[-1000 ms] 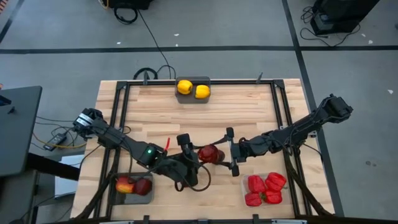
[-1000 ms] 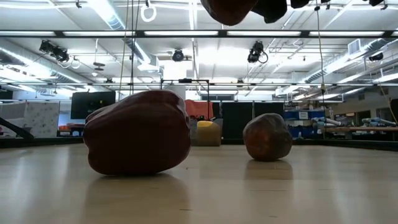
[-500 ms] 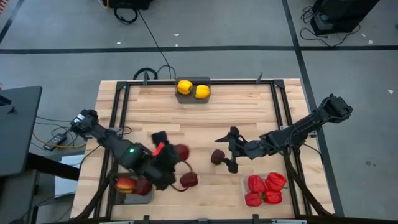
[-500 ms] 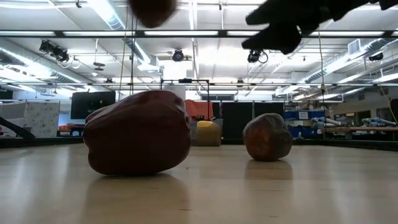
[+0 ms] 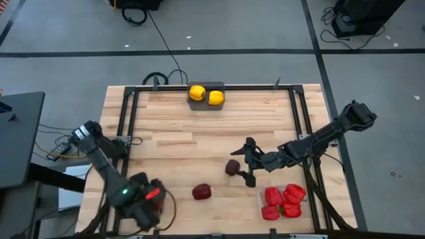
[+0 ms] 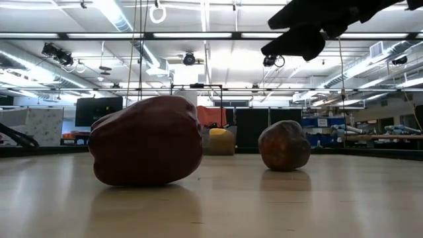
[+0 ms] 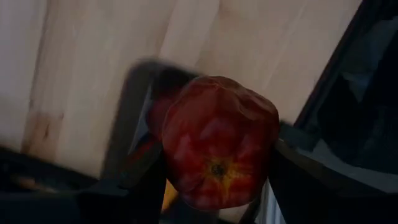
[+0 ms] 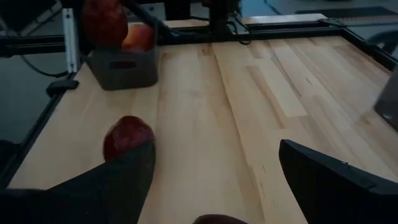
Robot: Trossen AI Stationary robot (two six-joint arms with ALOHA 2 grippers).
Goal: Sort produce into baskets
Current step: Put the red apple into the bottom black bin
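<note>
Red, shiny apple-like fruit (image 7: 217, 143) sits clamped between my left gripper's (image 5: 143, 202) dark fingers, my left arm bent over the smoky grey basket (image 8: 121, 65) at the wooden table's (image 5: 212, 126) near-left corner. My right gripper (image 5: 247, 161) hovers spread wide, holding nothing, just beside a dark maroon fruit (image 5: 232, 167) mid-table.

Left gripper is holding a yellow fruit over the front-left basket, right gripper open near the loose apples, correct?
Not quite. The left gripper holds a red apple, not a yellow fruit, as the left wrist view shows. Both yellow fruits sit in the basket at the far edge in the high view. The rest stands: the right gripper is open by the loose apples.
</note>
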